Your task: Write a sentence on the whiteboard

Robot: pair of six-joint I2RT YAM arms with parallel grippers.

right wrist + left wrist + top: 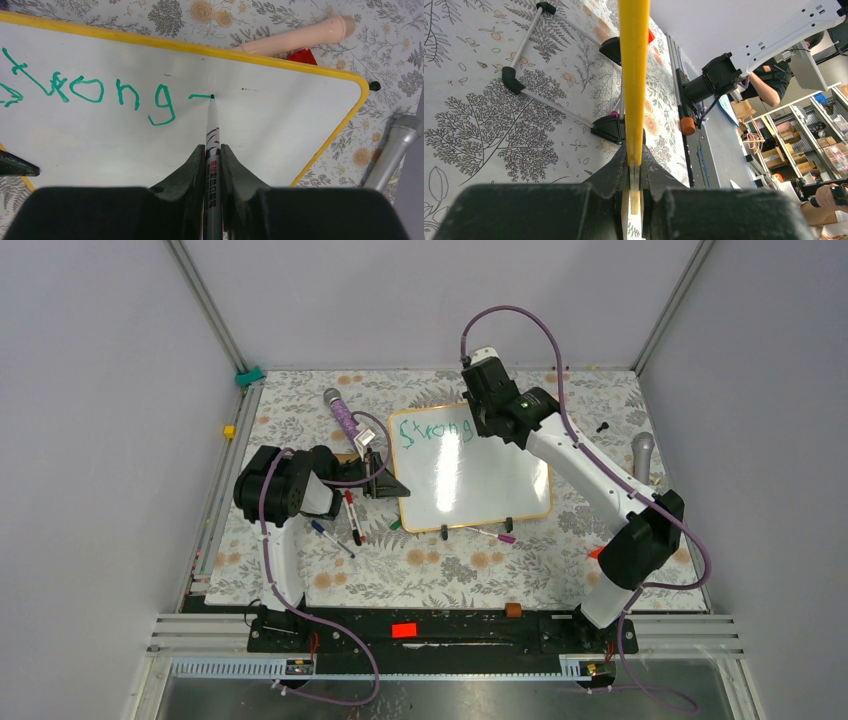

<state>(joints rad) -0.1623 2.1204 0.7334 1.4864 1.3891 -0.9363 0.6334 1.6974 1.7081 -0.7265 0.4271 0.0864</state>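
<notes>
While left gripper clamps whiteboard, marker touching it

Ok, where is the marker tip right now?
In the right wrist view, the marker tip rests on the whiteboard just after the "g", ending a short dash; the right pincer grips it.

Whiteboard lies at the middle of the table; sentence on its far left part; left gripper at the left edge, pinching the frame; right gripper over the far edge, holding a marker whose tip touches the surface just right of the last letter; loose pens left of the near corner; microphone to the right; second microphone behind the far left corner.
</notes>
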